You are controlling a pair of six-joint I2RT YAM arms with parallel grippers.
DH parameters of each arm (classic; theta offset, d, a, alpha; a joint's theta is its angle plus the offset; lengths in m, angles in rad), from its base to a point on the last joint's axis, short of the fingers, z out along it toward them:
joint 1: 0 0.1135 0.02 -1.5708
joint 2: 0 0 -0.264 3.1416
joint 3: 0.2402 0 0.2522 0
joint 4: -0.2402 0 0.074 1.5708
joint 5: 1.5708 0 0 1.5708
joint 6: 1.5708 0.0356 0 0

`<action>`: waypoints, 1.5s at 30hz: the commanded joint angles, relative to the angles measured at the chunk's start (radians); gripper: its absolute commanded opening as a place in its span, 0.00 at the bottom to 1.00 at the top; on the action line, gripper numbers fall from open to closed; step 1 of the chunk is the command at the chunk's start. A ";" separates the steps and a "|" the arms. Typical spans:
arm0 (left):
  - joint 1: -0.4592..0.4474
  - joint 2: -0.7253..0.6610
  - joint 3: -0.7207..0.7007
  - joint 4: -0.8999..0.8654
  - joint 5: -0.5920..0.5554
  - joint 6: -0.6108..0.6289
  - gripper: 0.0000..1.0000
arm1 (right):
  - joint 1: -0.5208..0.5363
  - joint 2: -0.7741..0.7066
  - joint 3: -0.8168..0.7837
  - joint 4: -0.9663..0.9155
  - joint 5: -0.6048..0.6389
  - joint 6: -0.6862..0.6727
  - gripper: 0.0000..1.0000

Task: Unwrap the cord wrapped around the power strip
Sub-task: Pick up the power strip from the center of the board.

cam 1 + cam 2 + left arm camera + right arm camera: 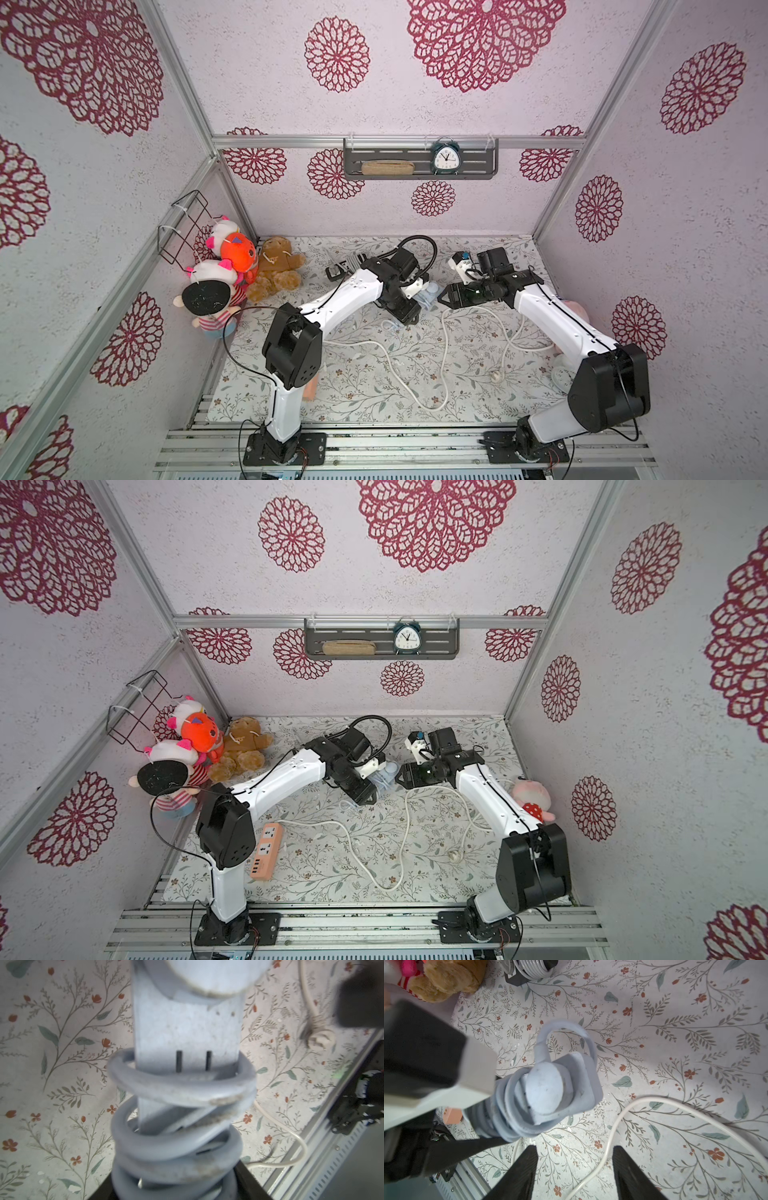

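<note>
The grey wall shelf point(419, 176) carries an alarm clock point(444, 158) and a woven pouch point(386, 167). The left tool point(174, 1188) pinches the pale blue power strip point(550, 1093) above the tabletop point(353, 386), with the cord point(180, 1088) wound around it. The right tool point(575, 1148) is spread, near the strip.

Cord point(508, 1126) coiled around power strip point(583, 1088)

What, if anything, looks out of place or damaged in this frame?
The blue cord around the pale blue power strip sits in slack, crooked coils with scuffed, grimy patches. A loose white cord sprawls in loops across the table. Nothing looks spilled or broken.
</note>
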 commanded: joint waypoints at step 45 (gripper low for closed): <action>0.193 -0.252 -0.391 0.657 0.440 -0.415 0.97 | -0.076 0.205 0.126 0.311 -0.458 0.319 0.28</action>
